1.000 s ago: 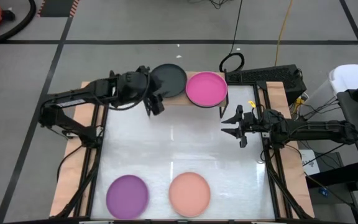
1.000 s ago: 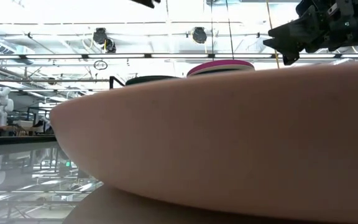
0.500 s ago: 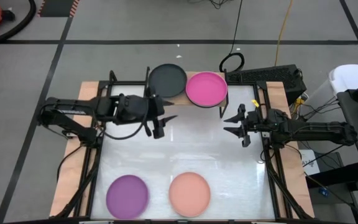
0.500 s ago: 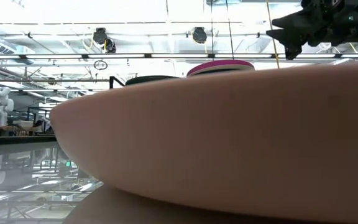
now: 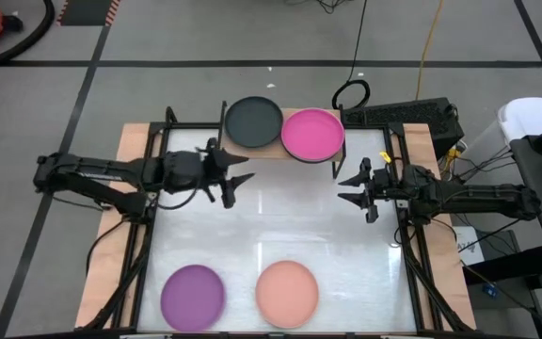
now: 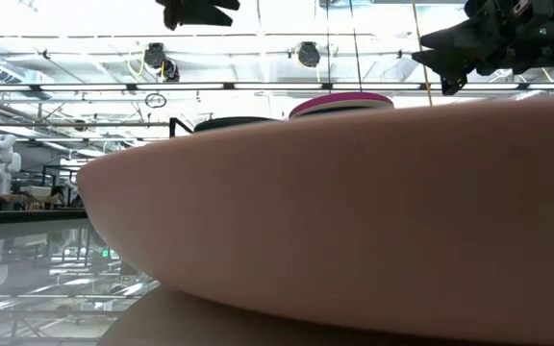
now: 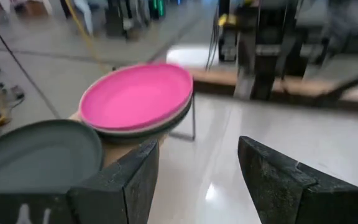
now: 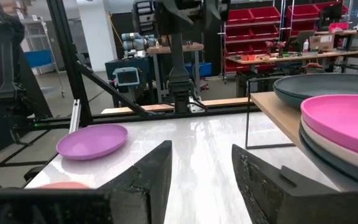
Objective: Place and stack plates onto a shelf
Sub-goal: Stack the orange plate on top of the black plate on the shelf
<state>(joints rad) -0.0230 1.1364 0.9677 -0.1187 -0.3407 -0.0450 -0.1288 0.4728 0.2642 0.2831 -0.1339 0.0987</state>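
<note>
hovering over the table's left-centre, the left gripper [image 5: 238, 182] is seen with its fingers spread and nothing between them. the right gripper [image 5: 352, 188] is held near the right edge, likewise parted and empty. on the shelf [image 5: 273, 151] at the far side, a dark plate [image 5: 253, 121] is set beside a magenta plate [image 5: 312, 134]; in the right wrist view the magenta one is shown topping a stack, with a beige plate [image 8: 340, 155] and another dark one beneath. a purple plate [image 5: 193, 294] and a salmon plate [image 5: 287, 293] are left on the white table [image 5: 299, 226] at the near edge, well apart from the shelf.

the step in hand is judged to be a drawing back of the left arm from the shelf. the rim is best approached low and from the outside, one finger slid under the lip, since a shallow plate can be pushed along the smooth top rather than gripped. it should be kept level when lifted, and centred over a stack before release.
</note>
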